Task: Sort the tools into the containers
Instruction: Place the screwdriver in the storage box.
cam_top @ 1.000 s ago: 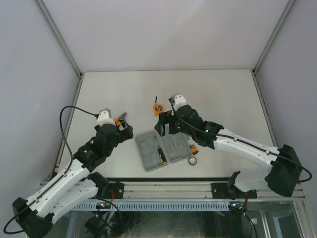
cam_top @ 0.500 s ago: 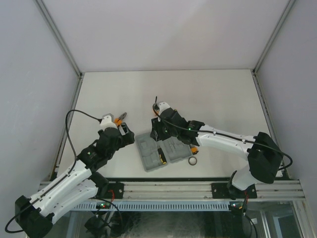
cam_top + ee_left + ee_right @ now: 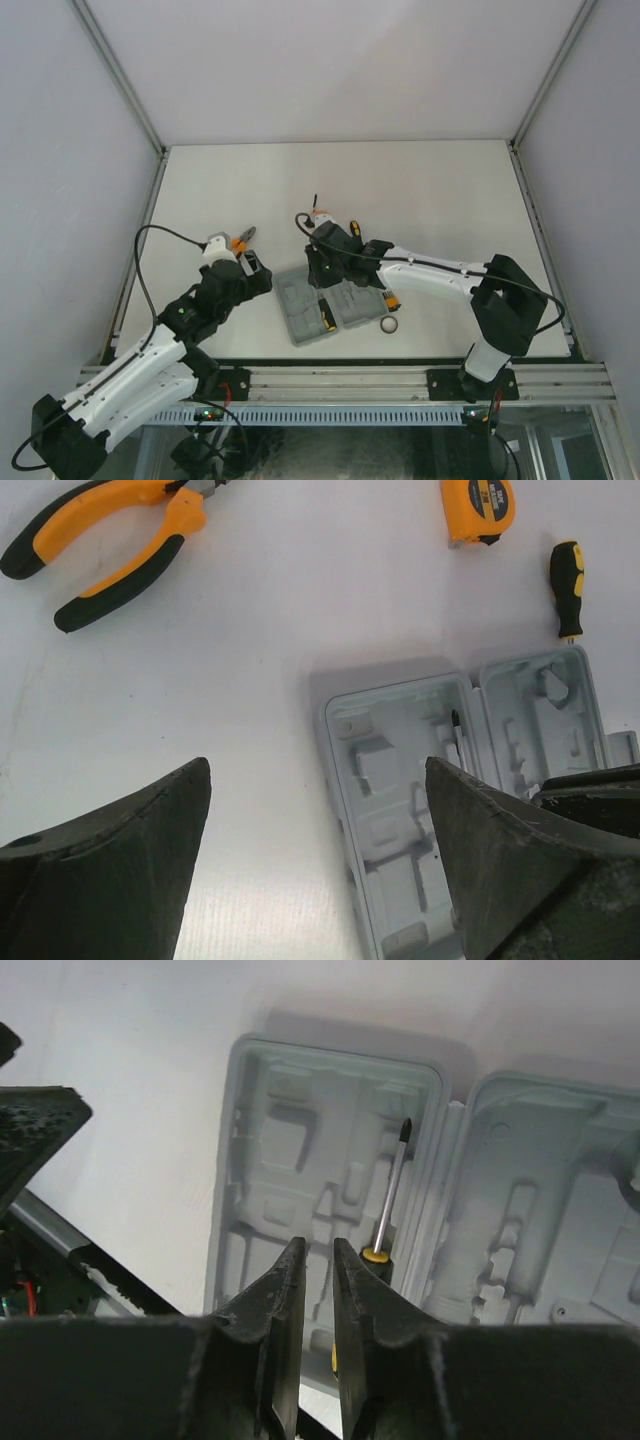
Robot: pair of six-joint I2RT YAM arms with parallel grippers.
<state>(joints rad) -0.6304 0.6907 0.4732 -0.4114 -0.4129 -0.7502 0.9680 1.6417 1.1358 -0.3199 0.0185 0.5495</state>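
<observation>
Lying open: grey case [image 3: 262,1110] | one screwdriver [image 3: 389,1195] in its left half

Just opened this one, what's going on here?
Two arms are sorting tools into an open grey case. One screwdriver already lies inside by the hinge. The right gripper hovers above it, jaws nearly shut on nothing. The left gripper hangs open beside the case. Pliers, a tape measure, a second screwdriver and a small ring sit out on the table.
</observation>
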